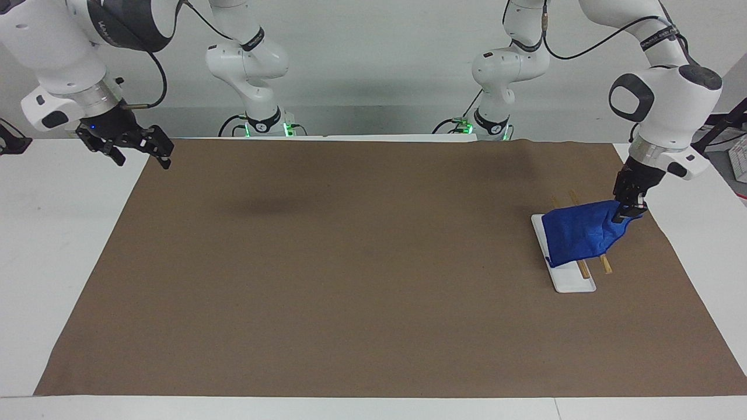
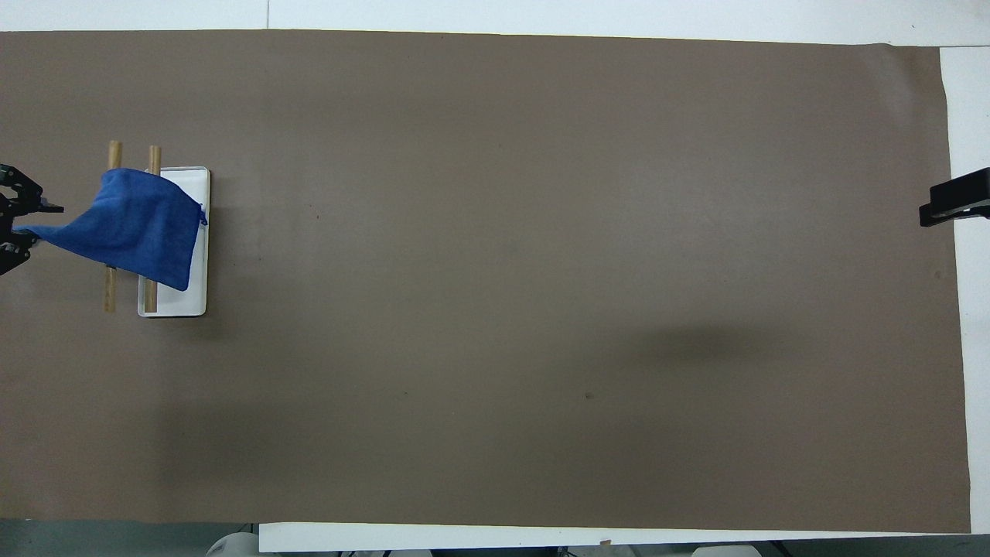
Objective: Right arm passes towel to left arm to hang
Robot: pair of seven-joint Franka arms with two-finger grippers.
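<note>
The blue towel (image 1: 580,236) (image 2: 143,232) lies draped over two wooden rods (image 1: 606,265) (image 2: 109,290) of a small rack with a white base (image 1: 571,281) (image 2: 195,255), at the left arm's end of the brown mat. One corner of it stretches off the rods to my left gripper (image 1: 625,214) (image 2: 19,230), which hangs low right at that corner, beside the rack. My right gripper (image 1: 142,158) (image 2: 955,201) is open and holds nothing. It is raised over the mat's edge at the right arm's end of the table, where that arm waits.
The brown mat (image 1: 350,262) covers most of the white table (image 1: 58,233). The rack is the only standing object on it. Both arm bases (image 1: 262,122) rise along the robots' edge of the table.
</note>
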